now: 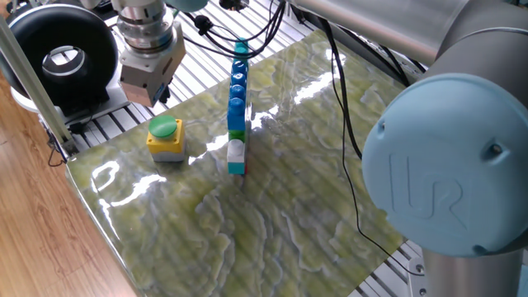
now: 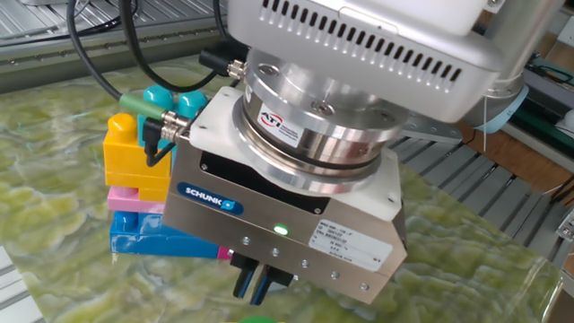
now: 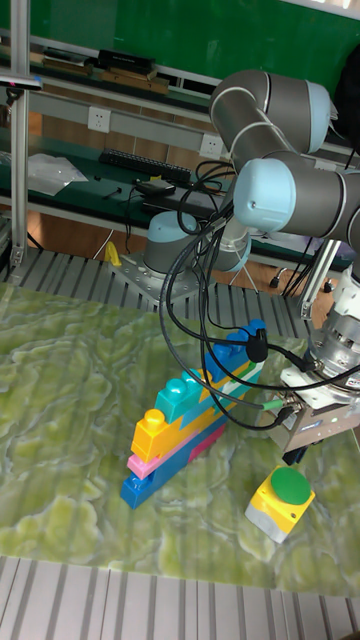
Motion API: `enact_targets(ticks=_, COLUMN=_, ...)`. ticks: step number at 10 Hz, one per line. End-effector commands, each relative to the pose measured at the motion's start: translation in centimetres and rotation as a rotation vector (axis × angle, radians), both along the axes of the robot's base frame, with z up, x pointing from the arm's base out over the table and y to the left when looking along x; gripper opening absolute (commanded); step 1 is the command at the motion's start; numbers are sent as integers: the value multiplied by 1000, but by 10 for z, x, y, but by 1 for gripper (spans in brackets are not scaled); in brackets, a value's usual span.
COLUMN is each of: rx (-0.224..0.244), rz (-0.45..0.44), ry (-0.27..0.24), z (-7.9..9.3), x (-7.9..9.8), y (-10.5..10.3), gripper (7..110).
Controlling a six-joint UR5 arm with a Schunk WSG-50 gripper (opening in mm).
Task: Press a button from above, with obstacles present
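The button (image 1: 164, 136) has a round green cap on a yellow box and stands near the mat's left edge; it shows again in the tall fixed view (image 3: 283, 498). My gripper (image 1: 160, 99) hangs just above and behind it, apart from the cap. Up close, its two fingers (image 2: 244, 278) sit slightly apart, holding nothing, with a sliver of the green cap below them. In the tall view the gripper (image 3: 297, 452) is right over the cap. The obstacles (image 1: 238, 107), a mostly blue brick row, lie to the button's right, with a yellow, pink and teal end (image 2: 134, 175).
A green marbled mat (image 1: 272, 190) covers the table. A black ring-shaped device (image 1: 58, 58) stands at the back left on the slotted metal table. Cables (image 3: 195, 290) trail from the arm over the bricks. The arm's big blue joint (image 1: 450, 165) fills the right foreground.
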State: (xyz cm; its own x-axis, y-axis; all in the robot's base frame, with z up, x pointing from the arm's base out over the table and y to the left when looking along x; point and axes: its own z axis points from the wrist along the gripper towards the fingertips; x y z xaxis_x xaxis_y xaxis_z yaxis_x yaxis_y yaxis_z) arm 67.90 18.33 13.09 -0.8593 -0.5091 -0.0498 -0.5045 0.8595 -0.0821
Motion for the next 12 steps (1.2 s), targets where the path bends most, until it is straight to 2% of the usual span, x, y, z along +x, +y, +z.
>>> enact_targets(ticks=1, rx=9, rz=-24, ry=-5, z=1, x=1, y=1, gripper=7)
enact_targets(ticks=4, rx=15, rz=-51, ry=-28, z=2, x=7, y=1, gripper=7)
enact_targets(ticks=8, rx=17, rz=-71, ry=-32, z=2, x=8, y=2, gripper=7)
enact_targets(ticks=10, rx=1, rz=-72, ry=1, z=1, x=-1, y=-2, gripper=7)
enact_targets(ticks=12, rx=10, rz=-66, ry=31, z=3, x=-7, y=0, gripper=7)
